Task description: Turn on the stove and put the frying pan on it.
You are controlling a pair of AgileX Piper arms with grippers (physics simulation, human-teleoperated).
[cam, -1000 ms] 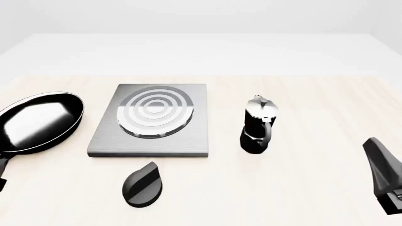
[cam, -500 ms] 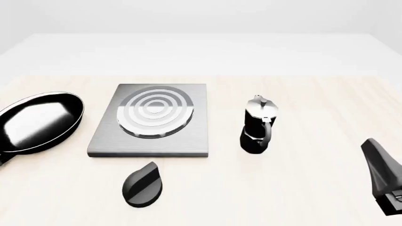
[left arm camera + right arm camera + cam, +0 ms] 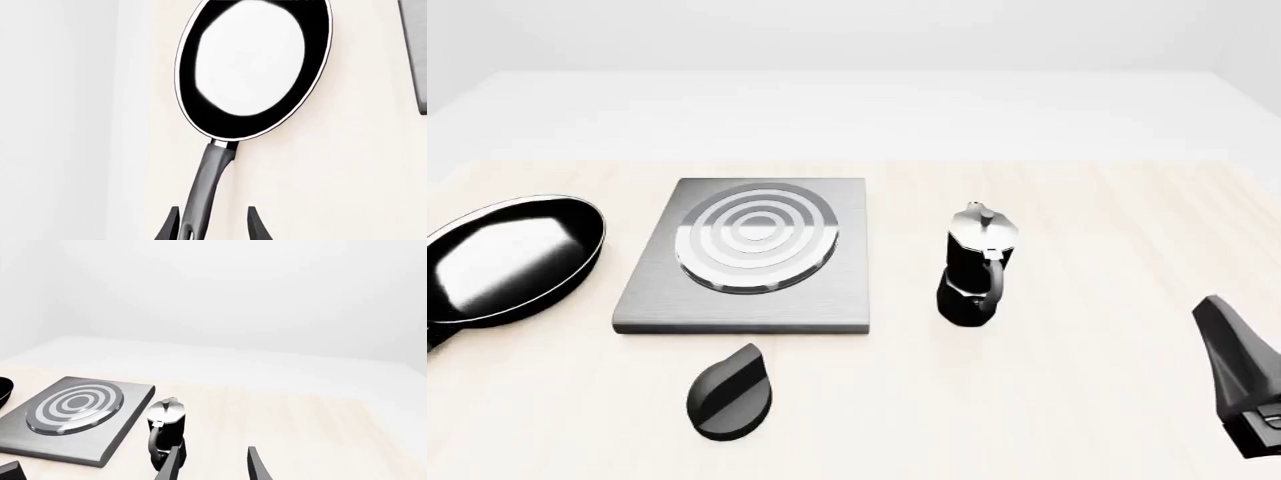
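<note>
The frying pan (image 3: 514, 258) lies at the table's left, glossy black with a silver rim. In the left wrist view the frying pan (image 3: 257, 65) is ahead of my left gripper (image 3: 212, 228). That gripper is open, with the dark handle (image 3: 210, 182) running between its fingers. The left gripper is outside the front view. The stove (image 3: 754, 262), a grey plate with a ringed burner (image 3: 757, 243), sits mid-table. Its black knob (image 3: 731, 390) lies in front of it. My right gripper (image 3: 212, 467) is open and empty, low at the front right (image 3: 1221, 320), pointing toward the stove (image 3: 73, 415).
A black moka pot (image 3: 974, 265) with a silver lid stands right of the stove, between it and my right gripper; the moka pot (image 3: 163, 432) is just ahead of the right fingers. The table's left edge runs close beside the pan.
A dark bit of the left arm at the front view's left edge has slipped out of sight. The right gripper has shifted very slightly left. Pan, stove and knob have not moved.
</note>
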